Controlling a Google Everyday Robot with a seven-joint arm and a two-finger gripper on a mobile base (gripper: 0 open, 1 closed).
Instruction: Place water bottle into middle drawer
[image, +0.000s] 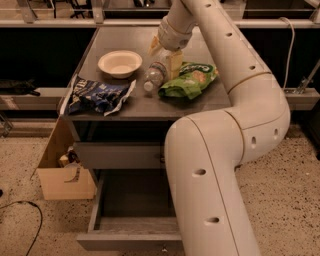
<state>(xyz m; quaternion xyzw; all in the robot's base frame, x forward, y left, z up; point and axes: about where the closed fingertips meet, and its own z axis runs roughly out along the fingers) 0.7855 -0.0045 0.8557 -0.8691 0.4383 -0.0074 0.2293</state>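
Observation:
The water bottle (154, 76) lies on its side on the grey tabletop (150, 107), cap toward the front, between the bowl and the green snack bag. My gripper (165, 56) hangs from the arm right over the bottle's far end. Its pale fingers stand apart on either side of that end, open, and the bottle rests on the table. The middle drawer (131, 241) is pulled out at the bottom of the cabinet, its grey box showing nothing inside. My arm's big white links hide its right part.
A white bowl (120, 63) sits left of the bottle and a green snack bag (190, 80) right of it. A dark blue chip bag (97, 95) lies at the table's front left. The upper drawer (120, 155) is closed. A cardboard box (65, 175) stands on the floor at left.

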